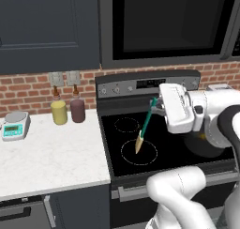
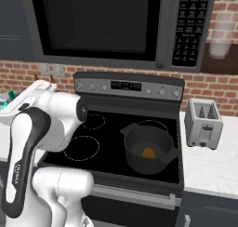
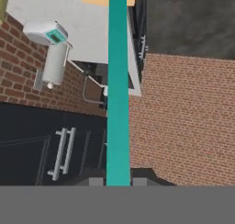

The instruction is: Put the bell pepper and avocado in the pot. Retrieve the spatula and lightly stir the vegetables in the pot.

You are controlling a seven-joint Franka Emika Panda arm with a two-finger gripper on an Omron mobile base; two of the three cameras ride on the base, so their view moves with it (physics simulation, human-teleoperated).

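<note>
I see the arm bent over the stove [image 1: 178,153], wrist turned sideways. The gripper [image 1: 156,103] is clamped on the spatula [image 1: 146,125] by its handle top, blade hanging above the front left burner. The pot [image 2: 148,149] sits front right, something orange inside.

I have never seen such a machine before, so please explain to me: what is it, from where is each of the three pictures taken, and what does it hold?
It is a white robot arm on a driving base, in a rendered kitchen. Two pictures come from cameras on the base, behind the arm to its left and right. The third looks along the gripper itself.

The gripper holds the spatula by its teal handle, blade hanging down over the stove. On the stove's right side stands the pot, with something orange-yellow inside; I cannot tell what it is. A toaster sits on the right counter, two bottles and a scale on the left.
</note>
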